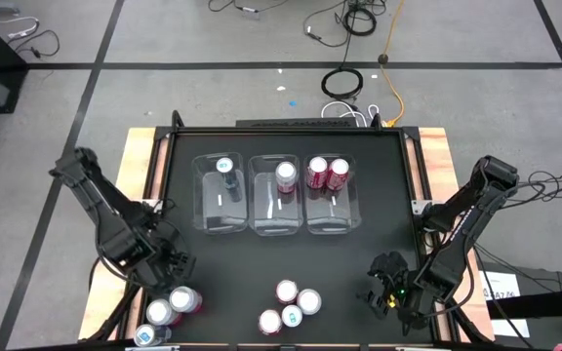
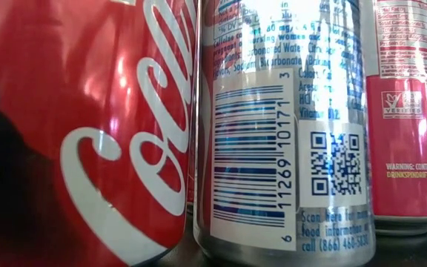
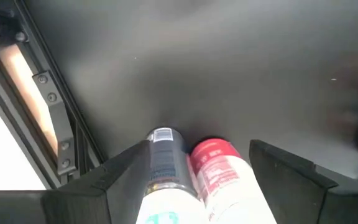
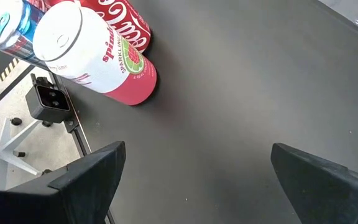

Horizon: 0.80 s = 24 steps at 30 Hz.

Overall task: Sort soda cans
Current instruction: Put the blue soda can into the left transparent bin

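Seen from above, the matte black table (image 1: 291,258) carries three clear rectangular plastic bins (image 1: 278,194) in a row toward twelve o'clock: the nine-o'clock bin holds one teal-blue cylindrical can (image 1: 224,166), the middle bin one pink-and-white can with a silver top (image 1: 286,175), and the three-o'clock bin two dark red cans (image 1: 327,174) standing side by side. Near six o'clock a tight cluster of four loose upright cans (image 1: 289,306) stands on the bare surface, and at about seven o'clock, by the table's corner, stand three more cans (image 1: 169,310). The left gripper (image 1: 167,265) hangs just above that corner group; its wrist view shows its dark fingers (image 3: 291,180) spread wide to either side of a blue-labelled can (image 3: 163,163) and a glossy pink-and-white can (image 3: 219,171) that touch each other, neither gripped. The right gripper (image 1: 386,283) sits near four o'clock, just beside the centre cluster, its blunt black fingers (image 4: 92,174) wide apart over empty tabletop. The low view is filled by shiny aluminium can walls: a red script-lettered can (image 2: 87,126), a silver-and-blue barcode panel (image 2: 284,133), and a pink can (image 2: 410,111).
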Motion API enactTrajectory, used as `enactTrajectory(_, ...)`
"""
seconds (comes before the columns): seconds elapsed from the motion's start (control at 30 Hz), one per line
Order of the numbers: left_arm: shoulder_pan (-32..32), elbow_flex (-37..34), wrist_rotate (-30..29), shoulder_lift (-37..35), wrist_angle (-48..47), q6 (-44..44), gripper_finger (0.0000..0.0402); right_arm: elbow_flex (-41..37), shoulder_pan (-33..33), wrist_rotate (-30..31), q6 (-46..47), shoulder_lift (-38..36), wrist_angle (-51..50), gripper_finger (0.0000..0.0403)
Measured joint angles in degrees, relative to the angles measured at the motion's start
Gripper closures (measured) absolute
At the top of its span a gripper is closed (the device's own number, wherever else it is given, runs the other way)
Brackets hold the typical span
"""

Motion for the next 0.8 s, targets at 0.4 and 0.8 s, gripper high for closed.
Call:
enactTrajectory(0.4,-0.07,0.0,2.72,4.66,0.01,3.95,0.0118,0.02,0.0,0.0,-0.85,0.0,0.0,0.0007)
enactTrajectory(0.8,-3.99,0.0,3.95,4.66,-0.14,2.19,0.0118,0.02,-0.01,0.0,-0.72,0.0,0.01,0.0007)
